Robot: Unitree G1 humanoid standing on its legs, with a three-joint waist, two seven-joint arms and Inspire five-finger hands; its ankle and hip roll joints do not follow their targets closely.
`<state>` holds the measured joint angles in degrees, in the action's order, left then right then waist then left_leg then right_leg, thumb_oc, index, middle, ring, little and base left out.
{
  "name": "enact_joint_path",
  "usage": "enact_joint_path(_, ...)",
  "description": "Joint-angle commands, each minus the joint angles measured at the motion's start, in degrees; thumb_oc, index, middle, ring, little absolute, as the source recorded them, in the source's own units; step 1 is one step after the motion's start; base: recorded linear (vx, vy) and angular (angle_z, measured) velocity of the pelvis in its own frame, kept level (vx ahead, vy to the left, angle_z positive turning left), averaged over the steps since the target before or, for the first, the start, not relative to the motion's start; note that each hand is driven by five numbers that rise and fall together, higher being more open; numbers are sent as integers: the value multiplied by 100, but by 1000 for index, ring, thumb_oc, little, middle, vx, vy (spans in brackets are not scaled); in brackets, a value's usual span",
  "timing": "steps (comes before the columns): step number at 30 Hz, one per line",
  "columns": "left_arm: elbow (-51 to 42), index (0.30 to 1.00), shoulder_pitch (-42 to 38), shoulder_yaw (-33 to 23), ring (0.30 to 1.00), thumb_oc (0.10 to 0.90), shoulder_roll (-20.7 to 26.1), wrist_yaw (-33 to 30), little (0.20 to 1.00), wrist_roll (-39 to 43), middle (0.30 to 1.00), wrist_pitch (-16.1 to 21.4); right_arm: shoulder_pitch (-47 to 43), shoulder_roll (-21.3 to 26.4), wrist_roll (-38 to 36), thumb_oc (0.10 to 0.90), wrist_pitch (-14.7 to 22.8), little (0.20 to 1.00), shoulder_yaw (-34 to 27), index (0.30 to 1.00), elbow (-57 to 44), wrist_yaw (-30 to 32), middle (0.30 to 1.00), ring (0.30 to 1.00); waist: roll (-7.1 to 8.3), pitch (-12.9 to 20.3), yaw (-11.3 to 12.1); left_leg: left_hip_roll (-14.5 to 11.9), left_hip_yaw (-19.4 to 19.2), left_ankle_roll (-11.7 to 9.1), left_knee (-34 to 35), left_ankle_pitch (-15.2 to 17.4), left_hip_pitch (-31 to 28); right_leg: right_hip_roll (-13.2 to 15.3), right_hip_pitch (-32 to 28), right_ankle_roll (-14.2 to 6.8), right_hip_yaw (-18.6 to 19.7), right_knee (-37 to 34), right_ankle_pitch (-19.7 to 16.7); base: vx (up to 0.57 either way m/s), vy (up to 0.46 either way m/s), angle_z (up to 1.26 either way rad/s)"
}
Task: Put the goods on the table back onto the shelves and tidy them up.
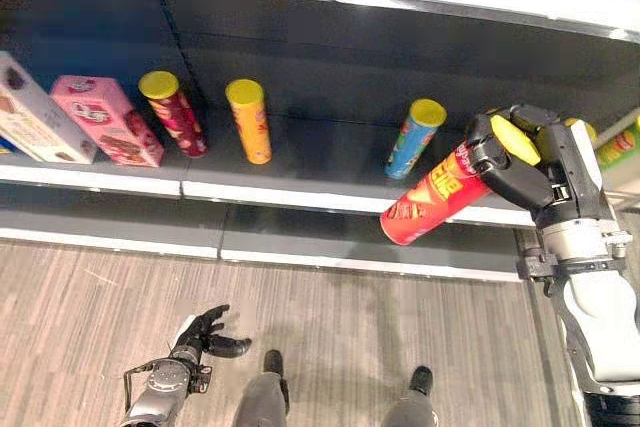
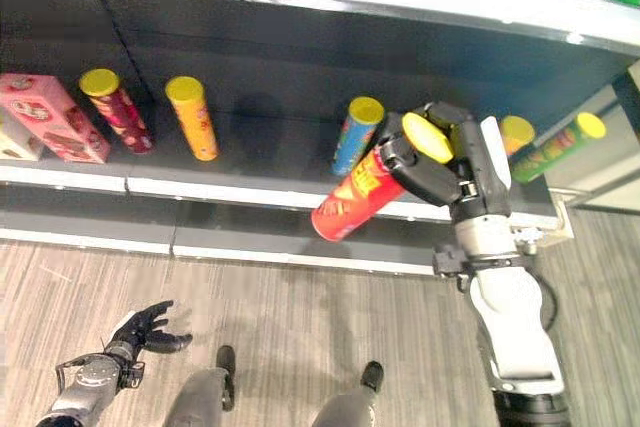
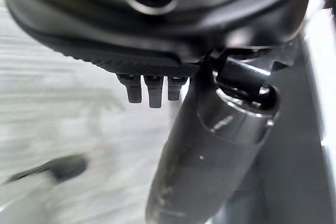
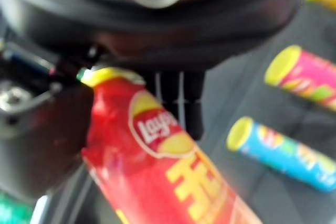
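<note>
My right hand (image 1: 525,162) is shut on a red chip can (image 1: 432,199) with a yellow lid. The can is tilted, its base pointing down and to the left, in front of the dark shelf's white front edge (image 1: 300,197). The right wrist view has the same red can (image 4: 168,182) close up in the hand's grip. A blue can (image 1: 415,139) stands on the shelf just left of the held can. My left hand (image 1: 205,332) hangs low over the floor with its fingers relaxed and holds nothing.
On the shelf, from the left, stand a white box (image 1: 35,112), a pink box (image 1: 105,119), a dark red can (image 1: 175,112) and an orange can (image 1: 250,122). A green can (image 2: 555,147) stands at the far right. Between the orange and blue cans the shelf board is bare.
</note>
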<state>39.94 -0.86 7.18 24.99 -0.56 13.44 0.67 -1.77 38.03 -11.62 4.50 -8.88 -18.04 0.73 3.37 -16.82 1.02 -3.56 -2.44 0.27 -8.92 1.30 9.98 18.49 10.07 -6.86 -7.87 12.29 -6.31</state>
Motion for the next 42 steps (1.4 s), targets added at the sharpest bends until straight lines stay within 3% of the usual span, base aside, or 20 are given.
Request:
enact_joint_path(1, -24, 900, 305, 94, 900, 800, -152, 62, 900, -32, 900, 86, -706, 667, 156, 400, 567, 300, -583, 300, -274, 209, 300, 300, 26, 399, -10, -363, 356, -588, 688, -209, -242, -484, -455, -143, -216, -773, 211, -12, 105, 19)
enact_joint_path(2, 152, 900, 214, 57, 900, 800, -179, -27, 900, -70, 900, 61, -781, 694, 232, 400, 594, 300, -479, 300, -227, 227, 300, 300, 80, 301, -21, -280, 344, -524, 625, -148, -186, -564, -451, -152, 24, -977, 174, -15, 107, 13)
enact_joint_path(6, 21, 900, 165, 72, 900, 800, -256, -77, 900, 92, 900, 107, -1011, 755, 433, 400, 517, 300, -172, 300, -302, 98, 300, 300, 135, 205, 29, -223, 375, -456, 423, -145, 30, -529, -489, -247, 267, -1204, 11, -45, 15, 3)
enact_joint_path(8, -18, 900, 160, 31, 900, 800, -290, -101, 900, 199, 900, 109, -1145, 836, 716, 400, 506, 300, -13, 300, -307, 140, 300, 300, 191, 195, 78, -239, 354, -443, 376, -125, 101, -490, -488, -315, 192, -1363, -144, -10, -64, -8)
enact_joint_path(10, 15, 900, 91, 121, 900, 800, -317, -142, 900, 250, 900, 94, -1568, 922, 1408, 400, 395, 300, 685, 300, -225, 135, 300, 300, 276, 180, 153, -221, 417, -443, 324, -157, 252, -445, -548, -407, -10, -1556, -262, 29, -61, -11)
enact_joint_path(12, 12, 900, 74, 144, 900, 800, -298, -180, 900, 283, 900, 95, -1735, 901, 1751, 400, 342, 300, 994, 300, -78, 186, 300, 300, 297, 167, 229, -209, 436, -432, 316, -160, 300, -423, -555, -437, -83, -1576, -294, 11, -22, -7)
enact_joint_path(13, 12, 900, 77, 127, 900, 800, -301, -181, 900, 284, 900, 95, -1775, 900, 1759, 400, 350, 300, 1031, 300, -50, 198, 300, 300, 298, 170, 207, -206, 442, -431, 311, -159, 310, -421, -554, -438, -89, -1579, -296, -17, -21, 15)
enact_joint_path(14, -24, 900, 56, 163, 900, 800, -249, -243, 900, 315, 900, 101, -2213, 826, 2395, 400, 225, 300, 1521, 300, 325, 421, 300, 300, 290, 102, 348, -194, 486, -414, 293, -164, 390, -391, -548, -471, -172, -1586, -308, -15, -14, 24)
enact_joint_path(15, -24, 900, 58, 147, 900, 800, -250, -243, 900, 315, 900, 101, -2251, 821, 2401, 400, 232, 300, 1555, 300, 353, 434, 300, 300, 292, 100, 329, -193, 490, -414, 288, -163, 395, -391, -548, -471, -176, -1585, -308, -30, -12, 18)
enact_joint_path(16, -55, 900, 56, 206, 900, 800, -197, -311, 900, 329, 900, 108, -2637, 794, 2900, 400, 98, 300, 1827, 300, 681, 674, 300, 300, 261, 33, 468, -168, 538, -402, 275, -171, 471, -362, -531, -476, -229, -1559, -301, -17, 1, 15)
enact_joint_path(18, -86, 900, 75, 194, 900, 800, -186, -337, 900, 328, 900, 111, -2795, 734, 3035, 400, 92, 300, 1956, 300, 810, 789, 300, 300, 235, 3, 483, -154, 564, -394, 273, -174, 497, -352, -521, -480, -250, -1545, -298, -12, 3, 17)
enact_joint_path(22, -215, 900, 98, 312, 900, 800, -96, -566, 900, 398, 900, 210, -3659, 479, 3907, 400, -222, 300, 2425, 300, 1644, 1441, 300, 300, 143, -164, 744, -64, 730, -328, 320, -228, 622, -301, -392, -483, -277, -1413, -288, -19, -2, 12)
enact_joint_path(28, -296, 900, -16, 509, 900, 800, -97, -751, 900, 424, 900, 353, -4042, 457, 4529, 400, -581, 300, 2266, 300, 2307, 2328, 300, 300, -23, -341, 936, 61, 963, -351, 381, -347, 853, -234, -300, -499, -490, -1291, -222, -5, -13, 29)
enact_joint_path(31, -228, 900, -93, 668, 900, 800, -178, -814, 900, 373, 900, 395, -3960, 442, 4893, 400, -813, 300, 1807, 300, 2257, 2974, 300, 300, -149, -380, 1002, 165, 1174, -388, 480, -450, 974, -154, -337, -538, -766, -1321, -219, 31, -18, 42)
enact_joint_path(42, -147, 900, -265, 942, 900, 800, -270, -939, 900, 355, 900, 481, -4095, 480, 5178, 400, -1171, 300, 1470, 300, 2440, 3902, 300, 300, -275, -352, 1019, 243, 1279, -407, 680, -553, 1017, -50, -340, -572, -923, -1406, -211, 12, 6, 12)
